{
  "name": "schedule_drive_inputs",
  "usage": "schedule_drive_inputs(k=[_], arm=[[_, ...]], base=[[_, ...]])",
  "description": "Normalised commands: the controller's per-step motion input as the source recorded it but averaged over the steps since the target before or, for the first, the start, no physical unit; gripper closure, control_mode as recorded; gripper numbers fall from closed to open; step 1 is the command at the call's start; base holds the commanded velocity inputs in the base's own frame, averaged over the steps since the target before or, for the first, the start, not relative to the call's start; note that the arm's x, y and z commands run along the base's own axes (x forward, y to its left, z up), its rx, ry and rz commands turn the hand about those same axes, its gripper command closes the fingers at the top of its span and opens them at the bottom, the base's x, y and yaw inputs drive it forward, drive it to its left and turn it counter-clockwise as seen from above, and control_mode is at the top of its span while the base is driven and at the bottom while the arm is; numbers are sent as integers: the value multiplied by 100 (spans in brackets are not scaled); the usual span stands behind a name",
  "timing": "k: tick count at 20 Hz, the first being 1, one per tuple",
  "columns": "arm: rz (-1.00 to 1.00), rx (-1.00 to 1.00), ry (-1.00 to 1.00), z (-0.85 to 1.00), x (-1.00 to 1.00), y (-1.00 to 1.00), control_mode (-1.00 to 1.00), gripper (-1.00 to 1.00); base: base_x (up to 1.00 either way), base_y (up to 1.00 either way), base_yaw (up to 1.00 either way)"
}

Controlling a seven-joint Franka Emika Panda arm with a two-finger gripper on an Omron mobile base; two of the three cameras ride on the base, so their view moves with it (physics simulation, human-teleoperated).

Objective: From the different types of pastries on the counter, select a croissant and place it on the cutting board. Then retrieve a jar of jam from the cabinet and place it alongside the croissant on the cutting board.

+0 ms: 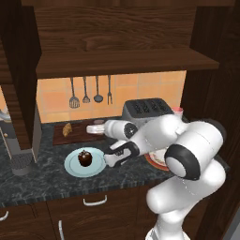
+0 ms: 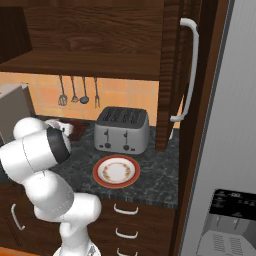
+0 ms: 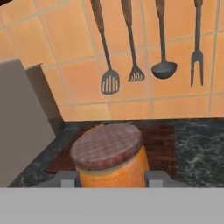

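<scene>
The orange jar of jam (image 3: 114, 168) with its checked lid sits between my fingertips (image 3: 65, 178), over the dark reddish cutting board (image 3: 162, 146). My gripper (image 3: 111, 178) is shut on the jar's sides; whether the jar's base touches the board is hidden. In the left base view the gripper (image 1: 96, 127) reaches over the right part of the cutting board (image 1: 79, 136). The golden croissant (image 1: 67, 129) lies on the board's left part. The dark round pastry (image 1: 85, 158) rests on a light-blue plate (image 1: 72, 168) on the counter (image 1: 42, 183). The cabinet shelf (image 1: 122, 63) hangs above.
A toaster (image 1: 147, 108) stands at the back right, a red-rimmed plate (image 2: 116, 171) in front of it. Utensils (image 3: 162, 68) hang on the tiled wall behind the board. A grey block (image 3: 19, 127) stands to the left. A small cup (image 1: 177, 111) sits by the toaster.
</scene>
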Motion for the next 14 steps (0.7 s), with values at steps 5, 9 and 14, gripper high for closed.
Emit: schedule_drive_inputs(k=[5,9,14], arm=[[0,1,-1,-31,75,1,-100,100],[0,3,-14,-88,38,8,-100,100],[-4,0,0,-5,1,24,-100,100]], base=[[0,0,0],[0,0,0],[0,0,0]])
